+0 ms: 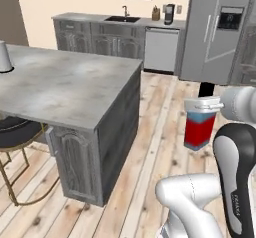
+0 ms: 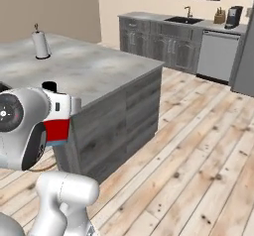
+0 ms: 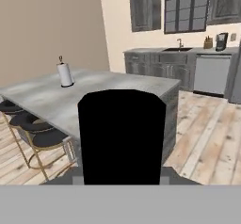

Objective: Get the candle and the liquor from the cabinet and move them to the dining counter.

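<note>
My gripper (image 1: 202, 103) is shut on the liquor (image 1: 199, 128), a squat bottle with a red lower body, a light blue upper part and a black cap. It hangs upright in the air over the wooden floor, to the right of the dining counter (image 1: 65, 87) and clear of its corner. In the right base view the liquor (image 2: 57, 128) shows beside the arm's white wrist, in front of the dining counter (image 2: 99, 69). Seen from the hand, the black cap of the liquor (image 3: 121, 136) covers the middle, with the dining counter (image 3: 122, 89) behind it. The candle is out of view.
A paper-towel roll (image 2: 40, 44) stands at the far end of the island. Black gold-legged stools (image 3: 37, 133) sit along its left side. Base cabinets with a sink (image 1: 121, 19), a dishwasher (image 1: 161, 49) and a fridge (image 1: 215, 29) line the back wall, under a dark wall cabinet (image 3: 145, 7). Open floor lies on the right.
</note>
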You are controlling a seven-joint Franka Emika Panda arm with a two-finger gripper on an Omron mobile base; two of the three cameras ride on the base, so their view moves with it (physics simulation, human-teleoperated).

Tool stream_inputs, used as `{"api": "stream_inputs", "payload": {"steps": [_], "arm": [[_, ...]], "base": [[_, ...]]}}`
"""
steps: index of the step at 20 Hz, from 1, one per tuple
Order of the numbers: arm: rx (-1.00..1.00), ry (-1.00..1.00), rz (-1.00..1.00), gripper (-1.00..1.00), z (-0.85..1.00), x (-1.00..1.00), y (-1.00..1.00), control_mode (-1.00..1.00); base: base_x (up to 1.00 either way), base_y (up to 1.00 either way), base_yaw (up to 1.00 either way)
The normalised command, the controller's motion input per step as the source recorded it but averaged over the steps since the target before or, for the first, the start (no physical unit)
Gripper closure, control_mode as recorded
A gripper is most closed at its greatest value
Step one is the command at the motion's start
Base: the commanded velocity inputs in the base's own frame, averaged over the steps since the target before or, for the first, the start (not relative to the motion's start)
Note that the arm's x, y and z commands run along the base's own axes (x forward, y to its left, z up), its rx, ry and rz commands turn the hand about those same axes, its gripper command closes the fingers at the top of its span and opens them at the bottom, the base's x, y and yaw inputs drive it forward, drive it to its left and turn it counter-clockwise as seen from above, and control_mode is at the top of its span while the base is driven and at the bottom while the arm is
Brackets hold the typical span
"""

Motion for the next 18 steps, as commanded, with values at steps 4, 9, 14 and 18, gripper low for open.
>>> {"api": "stream_inputs", "payload": {"steps": [4, 9, 14, 18], "arm": [[0.00, 0.00, 0.00, 1.00, 0.00, 0.00, 0.00, 1.00], [0.00, 0.00, 0.00, 1.00, 0.00, 0.00, 0.00, 1.00], [0.00, 0.00, 0.00, 1.00, 0.00, 0.00, 0.00, 1.00], [0.00, 0.00, 0.00, 1.00, 0.00, 0.00, 0.00, 1.00]], "base": [[0.38, 0.32, 0.22], [0.43, 0.45, 0.00], [0.43, 0.49, -0.04], [0.32, 0.70, -0.16]]}}
